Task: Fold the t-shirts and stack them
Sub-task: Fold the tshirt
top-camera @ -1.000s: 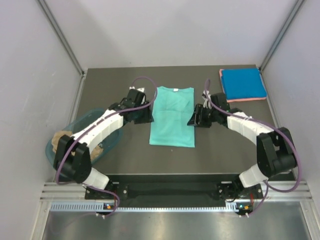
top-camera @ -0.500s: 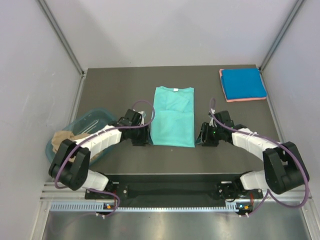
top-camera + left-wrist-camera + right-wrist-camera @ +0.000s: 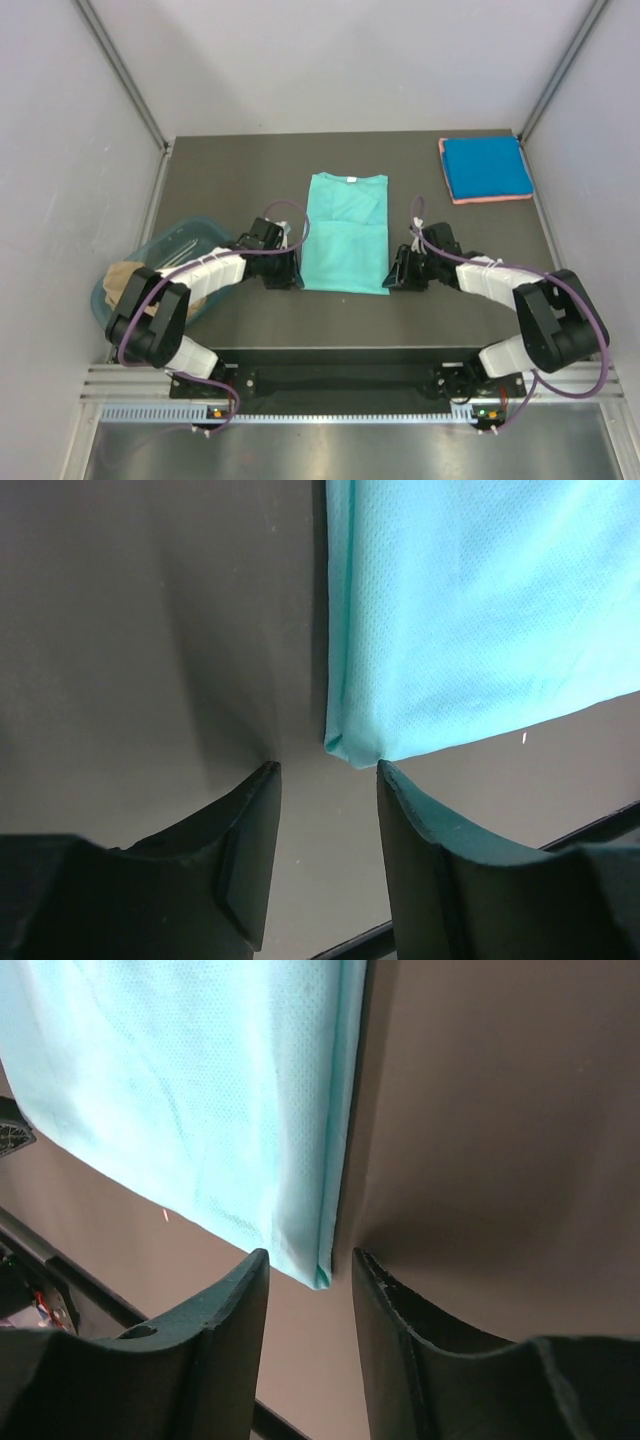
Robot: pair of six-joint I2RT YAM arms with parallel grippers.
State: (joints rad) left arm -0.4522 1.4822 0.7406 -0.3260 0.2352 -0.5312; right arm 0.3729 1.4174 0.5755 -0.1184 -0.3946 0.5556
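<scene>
At 8 o'clock a tan t-shirt (image 3: 123,274) waits in the tub (image 3: 193,232). Centre, the teal t-shirt (image 3: 345,235) lies half-folded; left gripper (image 3: 325,770) and right gripper (image 3: 308,1255), fingers parted, straddle its 6 o'clock corners. At 1 o'clock, blue t-shirt (image 3: 487,165) folded atop pink t-shirt (image 3: 495,199)

The left gripper (image 3: 325,770) and the right gripper (image 3: 310,1258) sat low, angled inward toward each other, each with jaws parted.

Top camera looks down on the table (image 3: 220,170); wrist cameras close on teal t-shirt (image 3: 345,240) corners
</scene>
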